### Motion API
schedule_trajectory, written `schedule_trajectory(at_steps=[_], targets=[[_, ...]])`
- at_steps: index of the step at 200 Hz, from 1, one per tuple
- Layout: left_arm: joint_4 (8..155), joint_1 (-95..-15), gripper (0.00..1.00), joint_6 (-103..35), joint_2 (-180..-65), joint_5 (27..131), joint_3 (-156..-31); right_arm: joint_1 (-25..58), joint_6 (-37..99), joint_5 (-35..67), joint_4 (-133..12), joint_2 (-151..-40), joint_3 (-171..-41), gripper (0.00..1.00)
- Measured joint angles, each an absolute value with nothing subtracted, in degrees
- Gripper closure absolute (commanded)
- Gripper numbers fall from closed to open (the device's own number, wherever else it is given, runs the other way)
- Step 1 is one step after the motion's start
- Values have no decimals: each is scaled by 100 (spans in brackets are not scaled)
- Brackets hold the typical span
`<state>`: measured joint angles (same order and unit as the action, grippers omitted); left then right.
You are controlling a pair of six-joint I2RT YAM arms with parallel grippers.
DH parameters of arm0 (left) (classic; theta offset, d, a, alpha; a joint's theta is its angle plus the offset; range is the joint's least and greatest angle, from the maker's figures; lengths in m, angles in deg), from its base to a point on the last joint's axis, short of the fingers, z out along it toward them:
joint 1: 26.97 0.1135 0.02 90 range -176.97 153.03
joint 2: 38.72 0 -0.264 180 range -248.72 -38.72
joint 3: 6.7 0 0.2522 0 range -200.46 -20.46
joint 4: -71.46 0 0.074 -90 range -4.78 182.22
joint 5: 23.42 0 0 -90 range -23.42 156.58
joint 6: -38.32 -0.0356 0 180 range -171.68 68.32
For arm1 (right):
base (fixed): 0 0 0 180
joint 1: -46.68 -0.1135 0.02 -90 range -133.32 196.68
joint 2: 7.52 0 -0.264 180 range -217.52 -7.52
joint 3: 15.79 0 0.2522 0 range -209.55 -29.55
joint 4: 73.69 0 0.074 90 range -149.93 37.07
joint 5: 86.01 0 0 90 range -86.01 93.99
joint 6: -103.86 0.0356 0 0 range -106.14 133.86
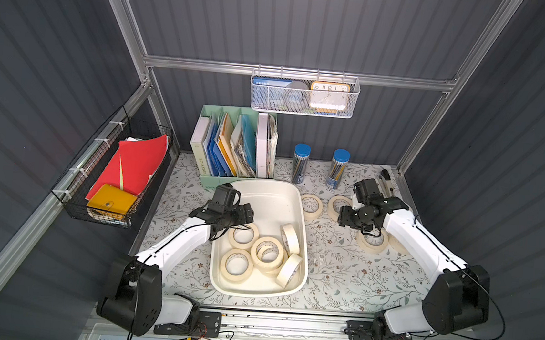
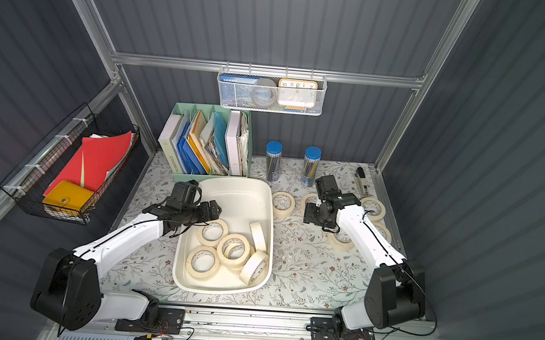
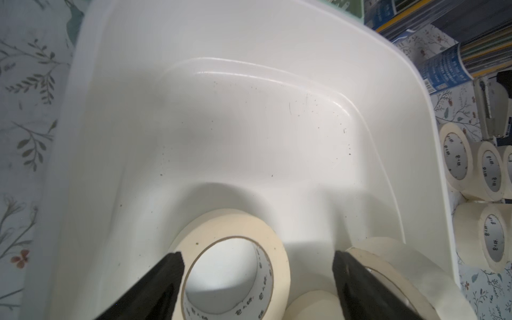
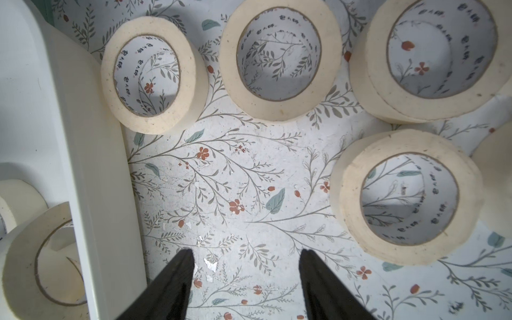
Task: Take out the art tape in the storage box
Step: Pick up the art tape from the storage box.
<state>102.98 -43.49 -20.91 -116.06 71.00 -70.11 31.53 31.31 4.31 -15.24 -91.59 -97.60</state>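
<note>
My left gripper (image 3: 256, 259) is wide open and holds nothing. It hangs inside the storage box (image 1: 270, 197), close to the box's left wall, where the bare far half meets the half with the rolls. Right under it, one roll of art tape (image 3: 235, 266) lies flat on the box floor. One of my fingers (image 3: 169, 277) is by the outer edge of that roll. The other finger is past it, in front of a second roll (image 3: 393, 260). I cannot tell whether a finger touches the tape.

Both top views show more art tape in the near half of the box. One roll (image 1: 237, 265) lies flat near the left wall. Another (image 1: 269, 253) lies flat in the middle, on top of more tape. Two rolls (image 1: 290, 239) (image 1: 289, 270) stand tilted on their edges by the right wall.

My right gripper (image 4: 246, 253) is open too, with nothing between its fingers. It hangs over the flowery desk (image 4: 221, 180), just beside the outside of the box's right wall. On this side, several rolls lie flat on the desk, outside the box. One (image 4: 153, 74) sits just beside the box wall. The next (image 4: 279, 58) sits a little apart from it. Three more (image 4: 440, 55) (image 4: 407, 199) lie farther out to my right. My arm hides part of some of them in the top views.
</note>
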Motion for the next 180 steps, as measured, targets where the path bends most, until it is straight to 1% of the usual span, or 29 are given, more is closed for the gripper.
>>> schedule_trajectory(at_steps=[31,61,104,141,157,180], targets=[[10731,-4349,18,-1910,-11580,6847,-7006,3153,3120,431,-1537,-9168,-9756,33],[11258,-4349,21,-1851,-11586,6685,-7009,3153,3090,431,-1570,-9246,-9734,33],[11660,-4349,20,-1790,-11667,6676,-7002,3153,3066,450,-1651,-9423,-9710,33],[11537,-4377,21,-1722,-12043,6742,-6943,3153,3029,468,-1664,-9460,-9710,33],[11315,-4403,26,-1715,-12299,6810,-6917,3153,3022,466,-1662,-9460,-9710,33],[11131,-4414,43,-1739,-12550,6803,-6853,3153,2983,468,-1658,-9454,-9703,33]])
